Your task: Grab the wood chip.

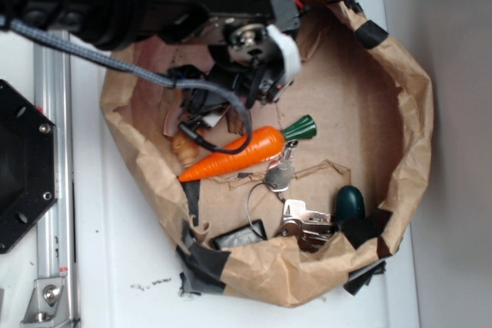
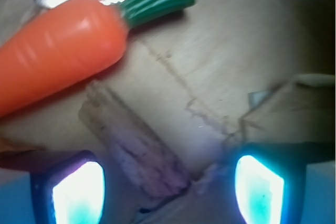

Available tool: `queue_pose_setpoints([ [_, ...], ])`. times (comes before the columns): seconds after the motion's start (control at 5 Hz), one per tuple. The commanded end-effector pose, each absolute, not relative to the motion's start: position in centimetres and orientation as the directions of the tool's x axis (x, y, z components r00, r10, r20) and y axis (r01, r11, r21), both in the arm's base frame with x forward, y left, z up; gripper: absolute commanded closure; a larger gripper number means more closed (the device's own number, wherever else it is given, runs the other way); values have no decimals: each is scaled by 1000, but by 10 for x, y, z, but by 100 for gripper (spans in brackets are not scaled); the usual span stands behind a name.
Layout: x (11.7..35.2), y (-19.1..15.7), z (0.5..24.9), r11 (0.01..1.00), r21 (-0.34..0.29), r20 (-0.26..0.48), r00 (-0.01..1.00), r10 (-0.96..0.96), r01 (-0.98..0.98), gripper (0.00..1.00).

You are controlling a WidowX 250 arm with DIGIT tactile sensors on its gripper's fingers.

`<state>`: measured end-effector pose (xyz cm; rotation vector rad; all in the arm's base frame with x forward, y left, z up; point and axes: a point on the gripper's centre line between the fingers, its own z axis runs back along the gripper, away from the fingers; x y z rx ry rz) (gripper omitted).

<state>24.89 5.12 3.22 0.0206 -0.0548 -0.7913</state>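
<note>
Brown paper with a crumpled, black-taped rim lines the workspace on a white table, holding a plastic carrot, keys and a metal clip toward the lower middle. Seen from the wrist, the wood chip lies diagonally in the lower centre, just below the carrot, its lower end between the 2 glowing fingertips of the spread gripper. It looks light, stiff and rough, so pinching across its narrow width near mid-length should hold.
</note>
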Motion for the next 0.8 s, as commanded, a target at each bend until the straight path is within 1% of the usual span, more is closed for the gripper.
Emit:
queue_pose_setpoints([
  [0.0, 248, 33, 23, 642, 72, 35, 642, -766, 763, 0],
  [0.4, 251, 28, 18, 637, 85, 18, 638, -770, 766, 0],
  [0.6, 255, 26, 14, 630, 86, 27, 631, -776, 772, 0],
])
